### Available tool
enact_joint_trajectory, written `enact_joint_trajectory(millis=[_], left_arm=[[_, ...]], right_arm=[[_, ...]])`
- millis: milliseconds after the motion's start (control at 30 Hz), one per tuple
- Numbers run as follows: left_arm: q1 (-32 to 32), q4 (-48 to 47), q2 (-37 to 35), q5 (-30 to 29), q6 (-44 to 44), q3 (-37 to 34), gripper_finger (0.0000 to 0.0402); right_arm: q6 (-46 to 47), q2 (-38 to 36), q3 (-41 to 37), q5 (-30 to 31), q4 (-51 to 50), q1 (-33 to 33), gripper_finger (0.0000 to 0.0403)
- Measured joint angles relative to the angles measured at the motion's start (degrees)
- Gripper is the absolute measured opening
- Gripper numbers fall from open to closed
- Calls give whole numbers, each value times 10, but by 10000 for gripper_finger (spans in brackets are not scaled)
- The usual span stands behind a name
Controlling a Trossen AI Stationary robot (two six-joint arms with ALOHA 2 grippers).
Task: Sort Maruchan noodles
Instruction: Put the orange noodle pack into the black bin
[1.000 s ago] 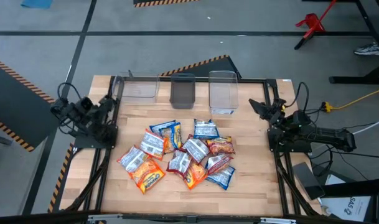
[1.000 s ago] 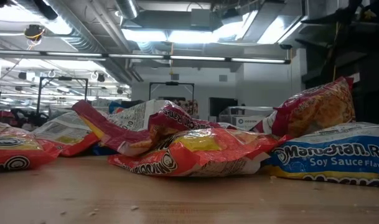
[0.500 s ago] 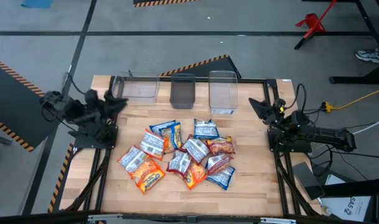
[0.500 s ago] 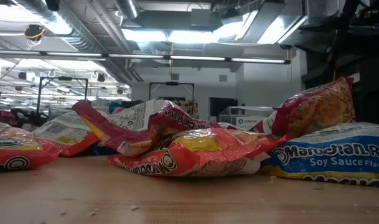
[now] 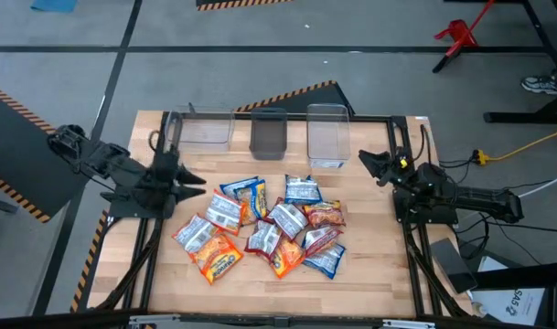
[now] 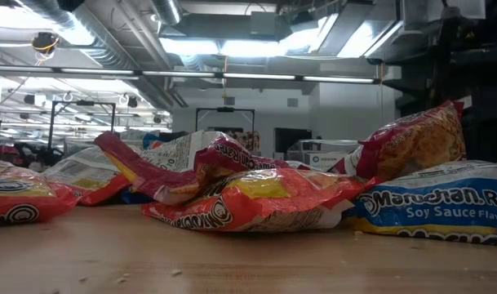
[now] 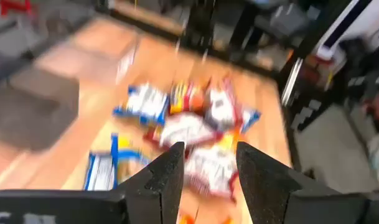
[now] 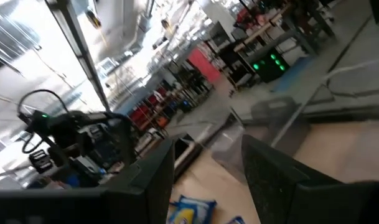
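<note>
The Maruchan noodles (image 5: pixel 269 224) lie in a loose overlapping heap on the middle of the wooden table: blue-and-yellow, orange and red-and-silver packets. The low view shows an orange packet (image 6: pixel 256 200), a blue one (image 6: pixel 444 208) and a red one (image 6: pixel 411 143) leaning on it. My left gripper (image 5: pixel 198 185) is open, out over the table's left part, just left of the heap; its wrist view (image 7: pixel 208 168) looks down on the packets (image 7: pixel 195 124). My right gripper (image 5: pixel 362 161) is open by the table's right side, right of the heap, and touches nothing (image 8: pixel 208 174).
Three plastic bins stand in a row along the far edge: left (image 5: pixel 205 131), middle (image 5: pixel 269 134), right (image 5: pixel 326 137). A dark frame (image 5: pixel 388 119) borders the tabletop. Bare wood lies near the front edge (image 5: pixel 260 292). A person's shoe (image 5: pixel 543 84) shows on the floor far right.
My left gripper has swung from the table's left edge out toward the right, over the tabletop and toward the heap of packets, turning to point at it. My right gripper has shifted slightly toward the table's middle. The packets have stayed put.
</note>
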Motion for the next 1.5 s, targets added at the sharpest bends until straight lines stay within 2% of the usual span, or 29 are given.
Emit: enact_joint_trajectory(millis=[133,267,433,533,667,833,1000,1133,1333,1433,1500], left_arm=[[30,-26,37,21,-22,0,140],[54,-14,72,-87,-20,0,140],[74,85,86,-177,-6,0,140],[92,119,82,-164,26,18,140],[127,116,86,-148,66,85,140],[173,97,104,-44,143,161,140],[223,70,110,132,141,197,140],[247,74,115,257,116,198,149],[253,45,170,343,122,199,197],[252,-7,203,347,138,198,228],[253,-62,222,330,151,198,245]], right_arm=[[1,0,0,-5,-35,0,173],[-6,0,0,-27,-40,0,173],[-60,0,9,-29,32,0,173],[-119,0,55,-31,30,0,173],[-232,12,149,-10,-27,0,173],[-332,71,288,21,-170,0,173],[-345,148,388,14,-289,0,173],[-345,203,431,-14,-344,0,173],[-344,270,447,-51,-381,0,187],[-340,295,447,-60,-392,0,217],[-332,310,447,-61,-396,0,243]])
